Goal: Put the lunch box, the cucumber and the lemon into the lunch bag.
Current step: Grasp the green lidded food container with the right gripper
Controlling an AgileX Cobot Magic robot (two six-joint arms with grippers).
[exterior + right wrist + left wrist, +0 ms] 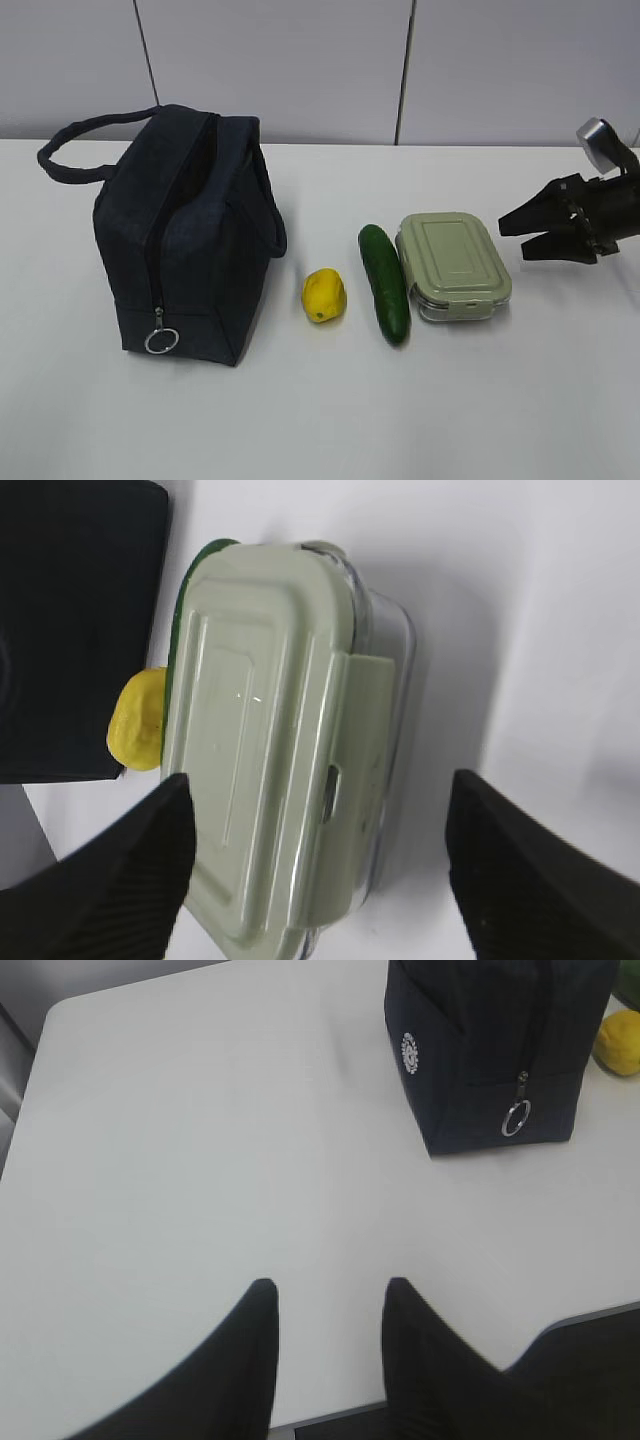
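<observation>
Now the right pincer point(512, 235) hangs just beside the lunch box point(455, 264), jaws spread wide and empty; it should straddle the box's near long side squarely, clear of the cucumber point(385, 283) touching its far side. Lid is snapped on; contents cannot be told. Lunch bag point(190, 240) stands unzipped on the desk point(400, 420), lemon point(324, 295) nearby. Left pincer point(325, 1305) idles, partly apart, holding nothing.

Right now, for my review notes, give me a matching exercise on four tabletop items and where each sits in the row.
Items:
1. boxy dark navy fabric lunch bag
2. small bright yellow lemon
3. slim dark green cucumber
4. clear lunch box with sage-green lid

Places:
A. against the lunch box's left side
B. far left
C. nearest the right gripper
D. between bag and cucumber

Pairs: 1-B, 2-D, 3-A, 4-C
</observation>
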